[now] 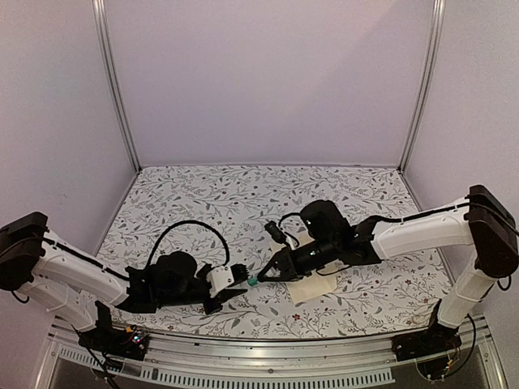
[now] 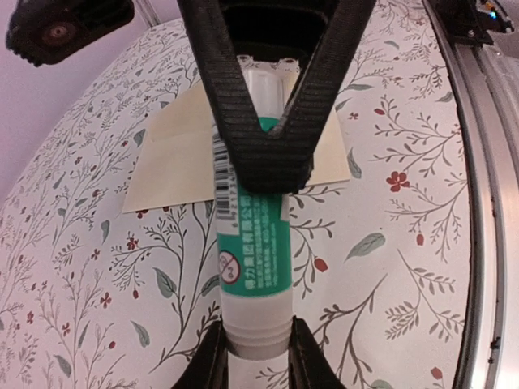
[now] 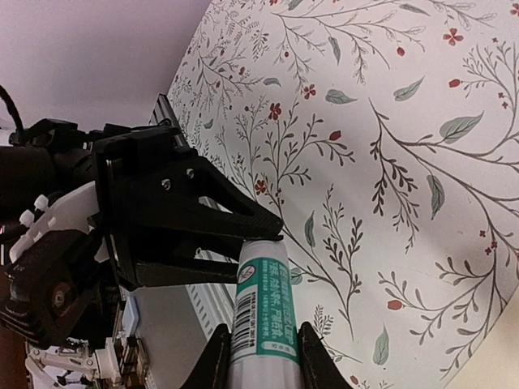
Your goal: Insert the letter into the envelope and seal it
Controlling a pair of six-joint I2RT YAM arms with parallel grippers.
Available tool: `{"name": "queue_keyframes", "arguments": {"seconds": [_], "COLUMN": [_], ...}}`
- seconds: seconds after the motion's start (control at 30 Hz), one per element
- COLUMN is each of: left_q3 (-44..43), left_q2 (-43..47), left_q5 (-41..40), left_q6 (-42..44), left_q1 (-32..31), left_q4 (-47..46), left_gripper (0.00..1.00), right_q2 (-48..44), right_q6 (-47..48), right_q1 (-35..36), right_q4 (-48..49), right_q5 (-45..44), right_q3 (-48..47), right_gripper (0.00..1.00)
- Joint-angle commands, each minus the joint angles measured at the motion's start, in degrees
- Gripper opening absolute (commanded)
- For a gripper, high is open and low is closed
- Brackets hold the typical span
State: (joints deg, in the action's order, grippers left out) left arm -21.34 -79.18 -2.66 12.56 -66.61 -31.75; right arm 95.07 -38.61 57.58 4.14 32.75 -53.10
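Envelope lies — seemingly — beneath fingers gripping glue stick.

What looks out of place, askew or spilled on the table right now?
Nothing is spilled or damaged. One odd sight: the glue stick hangs over the table, clamped at opposite ends by the left arm's fingers and the right arm's fingers at once. The envelope lies flat, slightly askew to the near edge. The letter is not in view.

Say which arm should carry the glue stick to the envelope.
Right, probably: the right gripper and left gripper both clamp the glue stick, but the envelope lies just under the right arm.
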Motion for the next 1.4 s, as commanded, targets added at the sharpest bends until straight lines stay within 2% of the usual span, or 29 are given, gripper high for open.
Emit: {"name": "queue_keyframes", "arguments": {"seconds": [0.0,0.1,0.17,0.33,0.4,0.5,0.67,0.83,1.0,1.13,1.37], "left_q3": [-3.7,-4.1,-4.6,-6.7,-6.5,-7.1,-6.4,-6.0,-6.0,-6.7,-7.0], "left_q2": [3.4,3.6,4.0,5.7,7.2,9.5,11.7,11.9,12.1,12.1,12.5], "left_q5": [-7.6,-8.1,-5.3,5.0,9.5,20.6,29.9,30.4,27.3,25.1,25.2], "left_q6": [5.0,5.4,5.0,2.3,0.6,-2.7,-4.0,-3.5,-2.7,-2.6,-1.0], "left_q1": [-4.8,-5.3,-5.2,-4.1,-3.5,-1.7,0.0,0.6,0.6,0.6,0.4], "left_q4": [-21.5,-21.4,-19.0,-12.2,-11.7,-9.5,-8.5,-8.0,-6.3,-4.0,-0.4], "left_gripper": [0.03,0.03,0.04,0.04,0.04,0.04,0.04,0.05,0.09,0.2,0.54], "right_q2": [5.6,8.3,8.9,5.4,4.1,2.5,1.0,0.6,-1.5,-2.1,-3.5], "right_q6": [-7.5,-8.3,-6.5,5.9,11.1,16.9,21.8,21.8,20.4,19.2,17.7], "right_q1": [6.1,6.7,7.0,8.9,9.8,11.7,13.8,14.5,14.5,14.5,14.5], "right_q4": [8.5,8.9,7.4,0.4,0.0,-0.8,1.0,1.5,1.8,1.7,1.3], "right_q5": [5.2,6.3,6.2,0.0,-1.2,-4.6,-7.0,-8.9,-12.8,-14.4,-16.6], "right_q3": [-2.7,-4.3,-5.3,-6.6,-5.6,-4.6,-3.2,-2.9,-1.6,-1.1,-1.1], "right_gripper": [0.0,0.0,0.0,0.0,0.0,0.0,0.0,0.0,0.0,0.0,0.0]}}
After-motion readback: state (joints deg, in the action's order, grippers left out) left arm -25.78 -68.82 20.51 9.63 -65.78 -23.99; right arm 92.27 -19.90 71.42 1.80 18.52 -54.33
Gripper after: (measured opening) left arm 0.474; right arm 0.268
